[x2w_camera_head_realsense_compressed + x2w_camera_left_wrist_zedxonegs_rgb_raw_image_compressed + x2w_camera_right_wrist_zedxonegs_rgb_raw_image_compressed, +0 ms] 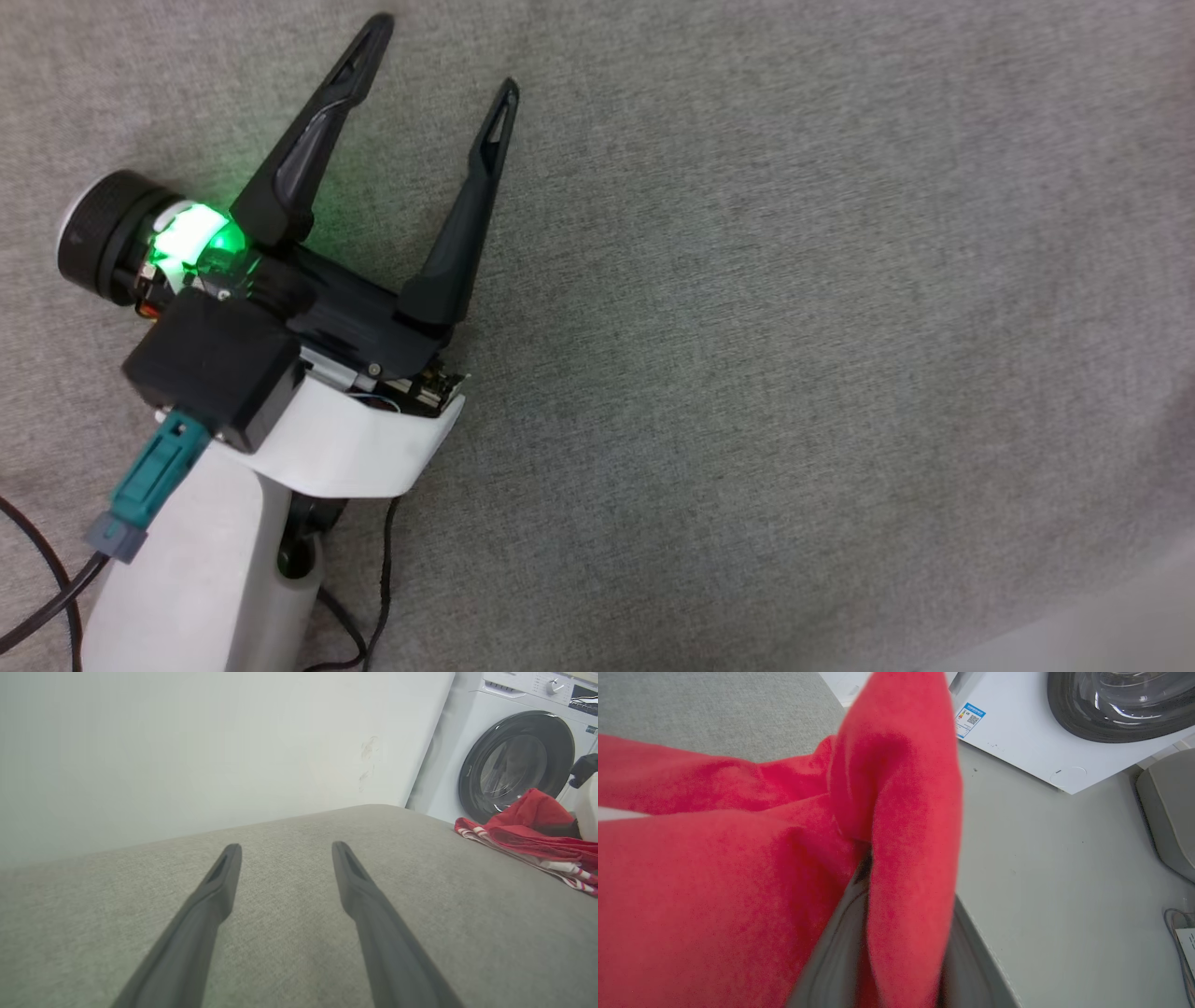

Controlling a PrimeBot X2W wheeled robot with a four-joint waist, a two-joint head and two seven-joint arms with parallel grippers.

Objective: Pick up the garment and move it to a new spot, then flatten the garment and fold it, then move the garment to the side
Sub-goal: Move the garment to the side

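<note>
Right wrist view: garment [714, 882], soft, limp, light; one fold is clamped by right gripper [896, 933]. Left gripper [443, 56] is held spread. Hem corners are judged best handholds.

I see open cushion [289, 882] ahead of my left gripper [285, 845]; garment [528, 826] heaped at its edge, washing machine [514, 765] beyond.

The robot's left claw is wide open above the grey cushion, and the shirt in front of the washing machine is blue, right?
Not quite: the shirt is red, not blue. The left wrist view shows it on the grey cushion in front of the washing machine. The rest holds: the left gripper is wide open above the cushion.
</note>
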